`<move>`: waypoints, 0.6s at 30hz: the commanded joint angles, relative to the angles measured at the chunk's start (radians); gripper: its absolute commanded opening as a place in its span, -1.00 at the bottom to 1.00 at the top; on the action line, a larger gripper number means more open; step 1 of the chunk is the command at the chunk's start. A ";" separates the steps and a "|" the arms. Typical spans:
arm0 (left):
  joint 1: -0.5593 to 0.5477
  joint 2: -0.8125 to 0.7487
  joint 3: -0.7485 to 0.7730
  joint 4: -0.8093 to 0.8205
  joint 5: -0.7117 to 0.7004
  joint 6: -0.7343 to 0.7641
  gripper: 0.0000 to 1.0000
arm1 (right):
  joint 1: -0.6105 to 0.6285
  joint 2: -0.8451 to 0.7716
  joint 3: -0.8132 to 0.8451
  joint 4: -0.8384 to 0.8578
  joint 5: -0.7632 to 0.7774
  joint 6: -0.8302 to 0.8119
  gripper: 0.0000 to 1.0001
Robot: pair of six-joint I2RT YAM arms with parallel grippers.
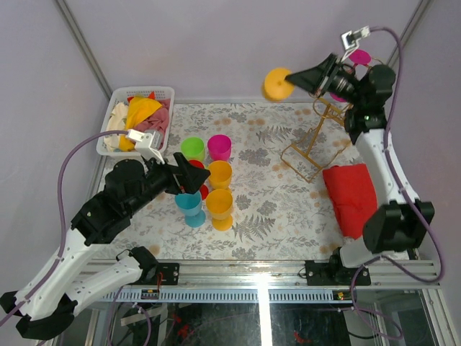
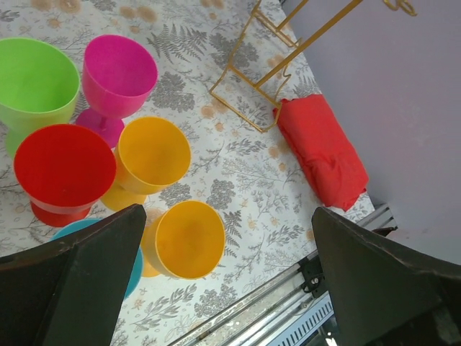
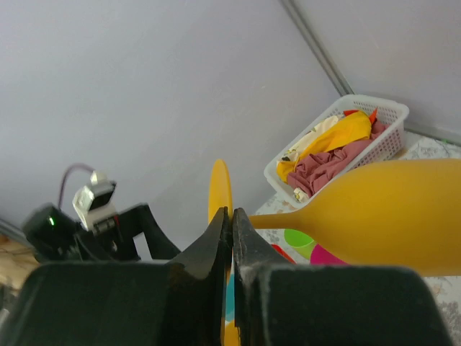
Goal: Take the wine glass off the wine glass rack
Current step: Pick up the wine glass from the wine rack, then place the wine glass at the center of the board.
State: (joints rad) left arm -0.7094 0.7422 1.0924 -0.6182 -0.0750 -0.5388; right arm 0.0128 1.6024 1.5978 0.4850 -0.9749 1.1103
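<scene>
We see the right gripper point(image 3: 230, 216) pinched shut on the stem of the orange wine glass point(image 1: 277, 84), held aloft left of the wine glass rack point(image 1: 310, 148); the left gripper point(image 1: 196, 174) gapes wide; we judge the glass light, rigid and slippery, best gripped at the stem.
</scene>
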 commanded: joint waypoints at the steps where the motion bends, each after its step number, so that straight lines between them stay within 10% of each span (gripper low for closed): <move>1: 0.008 -0.004 -0.022 0.121 0.033 -0.029 1.00 | 0.111 -0.269 -0.209 0.128 -0.027 -0.321 -1.00; 9: 0.006 -0.014 -0.084 0.291 0.144 -0.067 1.00 | 0.244 -0.601 -0.619 0.122 0.026 -0.660 -1.00; 18: 0.005 0.088 -0.109 0.499 0.450 -0.100 0.82 | 0.303 -0.791 -0.882 0.141 0.047 -0.541 -1.00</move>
State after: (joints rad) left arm -0.7094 0.7689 0.9749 -0.2981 0.1787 -0.6174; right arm 0.2890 0.8673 0.7700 0.5549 -0.9573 0.5117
